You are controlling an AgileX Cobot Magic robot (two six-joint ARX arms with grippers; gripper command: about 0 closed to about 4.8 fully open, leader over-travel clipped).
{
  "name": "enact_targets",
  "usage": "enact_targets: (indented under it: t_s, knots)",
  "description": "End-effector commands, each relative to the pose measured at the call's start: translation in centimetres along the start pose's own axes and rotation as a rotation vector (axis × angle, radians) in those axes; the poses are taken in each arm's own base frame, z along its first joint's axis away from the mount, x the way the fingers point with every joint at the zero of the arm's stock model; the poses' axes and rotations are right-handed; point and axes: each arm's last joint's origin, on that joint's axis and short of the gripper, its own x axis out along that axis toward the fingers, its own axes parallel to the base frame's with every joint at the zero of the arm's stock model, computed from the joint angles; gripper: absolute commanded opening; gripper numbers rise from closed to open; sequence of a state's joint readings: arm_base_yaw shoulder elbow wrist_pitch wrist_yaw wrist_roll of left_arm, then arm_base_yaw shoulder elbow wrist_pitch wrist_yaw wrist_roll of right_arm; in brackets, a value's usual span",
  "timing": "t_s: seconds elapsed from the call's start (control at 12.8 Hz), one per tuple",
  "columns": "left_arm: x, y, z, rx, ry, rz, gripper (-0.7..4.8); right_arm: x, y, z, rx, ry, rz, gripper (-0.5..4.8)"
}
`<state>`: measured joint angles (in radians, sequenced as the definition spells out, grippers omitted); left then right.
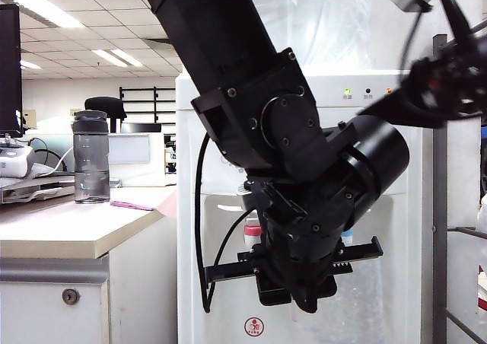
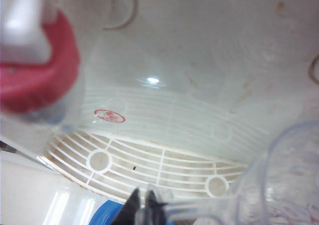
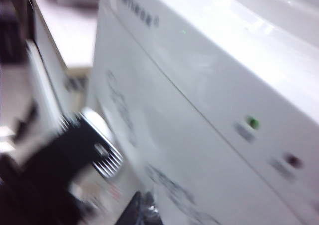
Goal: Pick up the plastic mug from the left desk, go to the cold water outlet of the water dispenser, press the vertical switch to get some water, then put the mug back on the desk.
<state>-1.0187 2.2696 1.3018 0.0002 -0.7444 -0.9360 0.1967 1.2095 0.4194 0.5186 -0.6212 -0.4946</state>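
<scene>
We saw the left gripper (image 2: 147,205) fingers clenched on the plastic mug (image 2: 279,185) handle, mug at three o'clock; right gripper (image 3: 142,207) fingers' state unclear.

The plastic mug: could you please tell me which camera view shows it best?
The left wrist view: the plastic mug fills a corner there, rippled clear wall and rim visible, its handle in the left gripper with jaws shut. In the exterior view it shows only faintly, low beside the left gripper. The right wrist view, blurred, shows the water dispenser, no mug.
</scene>
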Motion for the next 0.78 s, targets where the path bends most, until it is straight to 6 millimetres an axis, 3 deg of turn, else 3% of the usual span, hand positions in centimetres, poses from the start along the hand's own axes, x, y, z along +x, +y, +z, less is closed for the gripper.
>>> enact_targets:
  t_s: [0.08,0.78]
  knots:
    - [-0.3,-0.3,0.4,-0.014,-0.019,-0.010,-0.06,-0.5,-0.1,-0.8,-0.192,0.082,0.007,-0.01]
    - [-0.3,-0.4,0.4,-0.019,-0.009,-0.029,-0.05,0.8,1.1,-2.2,-0.475,0.265,0.030,-0.01]
